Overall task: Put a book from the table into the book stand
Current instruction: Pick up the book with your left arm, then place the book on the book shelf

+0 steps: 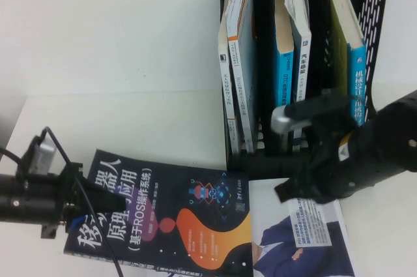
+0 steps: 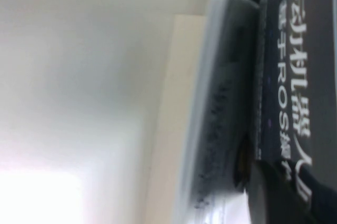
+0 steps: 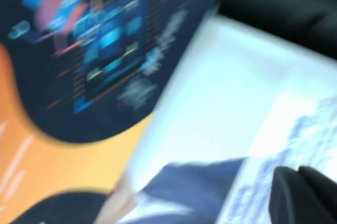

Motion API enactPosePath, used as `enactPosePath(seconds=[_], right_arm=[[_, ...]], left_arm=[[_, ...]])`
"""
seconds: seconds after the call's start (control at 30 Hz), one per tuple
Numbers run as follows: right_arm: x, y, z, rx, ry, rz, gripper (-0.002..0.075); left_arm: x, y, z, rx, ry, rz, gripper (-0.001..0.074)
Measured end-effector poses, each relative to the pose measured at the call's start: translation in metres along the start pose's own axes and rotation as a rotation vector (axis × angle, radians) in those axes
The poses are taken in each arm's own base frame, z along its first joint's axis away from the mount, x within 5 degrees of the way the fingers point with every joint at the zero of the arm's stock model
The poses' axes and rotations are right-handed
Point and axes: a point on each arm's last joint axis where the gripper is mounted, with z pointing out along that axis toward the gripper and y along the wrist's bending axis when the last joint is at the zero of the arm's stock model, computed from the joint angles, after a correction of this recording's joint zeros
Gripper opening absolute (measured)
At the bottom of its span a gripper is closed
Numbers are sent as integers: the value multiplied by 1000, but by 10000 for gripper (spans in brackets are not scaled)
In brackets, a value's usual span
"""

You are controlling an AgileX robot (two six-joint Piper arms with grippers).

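- The book (image 1: pixel 163 215) lay with its left side lifted off the worktop (image 1: pixel 117 94) at the near edge, cover up, beside a white-covered book (image 1: pixel 303 241), so either arm could reach it.
- The left gripper (image 1: pixel 91 193) sat at the book's left edge, low and side-on; its wrist view showed the page edges (image 2: pixel 221 113) close up, and its fingers were closed or nearly so, likely for an edge grip, though I cannot tell whether they held the book's edge.
- The right gripper (image 1: pixel 293 189) hovered over the white-covered book; how its fingers stood I cannot tell.
- Farthest, the book stand (image 1: pixel 296 62) stood upright, already holding several books, with an open slot between them.
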Motion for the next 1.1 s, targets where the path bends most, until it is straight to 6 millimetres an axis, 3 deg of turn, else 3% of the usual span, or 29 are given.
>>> enactPosePath(seconds=[0.27, 0.43, 0.57, 0.8, 1.1], right_arm=[[-24, -9, -16, 96, -287, 52, 5], [-31, -22, -14, 136, -324, 114, 5], [-42, -41, -25, 206, -339, 164, 5], [-58, -49, -41, 254, -388, 180, 5], [-62, -67, -55, 448, -483, 301, 5]], left_arm=[[16, -41, -22, -36, -68, 117, 111], [30, -65, -36, -48, -118, 186, 111], [41, -79, -44, -62, -144, 231, 111], [51, -89, -50, -67, -165, 253, 111], [59, -97, -35, -57, -93, 289, 111]])
